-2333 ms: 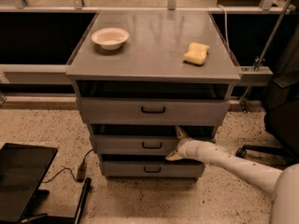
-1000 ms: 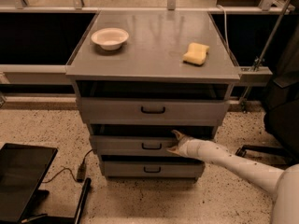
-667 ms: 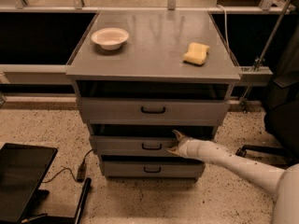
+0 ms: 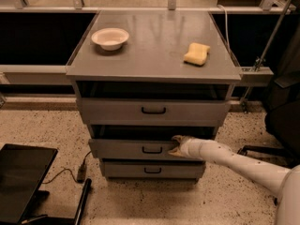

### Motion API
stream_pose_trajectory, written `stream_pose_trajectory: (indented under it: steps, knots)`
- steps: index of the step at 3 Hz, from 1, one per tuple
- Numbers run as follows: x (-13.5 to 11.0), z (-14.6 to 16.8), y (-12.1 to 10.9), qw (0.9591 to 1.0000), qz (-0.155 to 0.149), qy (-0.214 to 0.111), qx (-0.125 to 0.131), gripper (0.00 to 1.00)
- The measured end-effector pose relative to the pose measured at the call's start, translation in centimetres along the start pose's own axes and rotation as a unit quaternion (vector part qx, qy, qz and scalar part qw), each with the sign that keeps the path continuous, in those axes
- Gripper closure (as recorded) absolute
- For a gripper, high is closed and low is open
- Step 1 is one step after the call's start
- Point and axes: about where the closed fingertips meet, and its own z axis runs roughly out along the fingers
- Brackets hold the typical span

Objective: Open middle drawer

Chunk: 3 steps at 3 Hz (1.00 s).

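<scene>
Camera view shows my claw [image 4: 174, 145] has slid a bit left, now closed, at the middle drawer [image 4: 122, 149] just right of its handle [image 4: 152, 149], but that drawer, midway down the cabinet [image 4: 154, 41] front, has not moved, so the pull is not done.

No legible writing, even on tool [image 4: 175, 145] at middle drawer [image 4: 123, 148] front

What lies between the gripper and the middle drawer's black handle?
Only bare grey front of the middle drawer; the gripper sits close beside the handle, in the camera view.
</scene>
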Motion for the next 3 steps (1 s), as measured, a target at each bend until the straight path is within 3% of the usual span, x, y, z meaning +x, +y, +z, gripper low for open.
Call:
stream_pose_trajectory:
  steps: [3]
  knots:
    - [-0.81,-1.16,0.02,0.9999,0.001,-0.007,0.010,1.00]
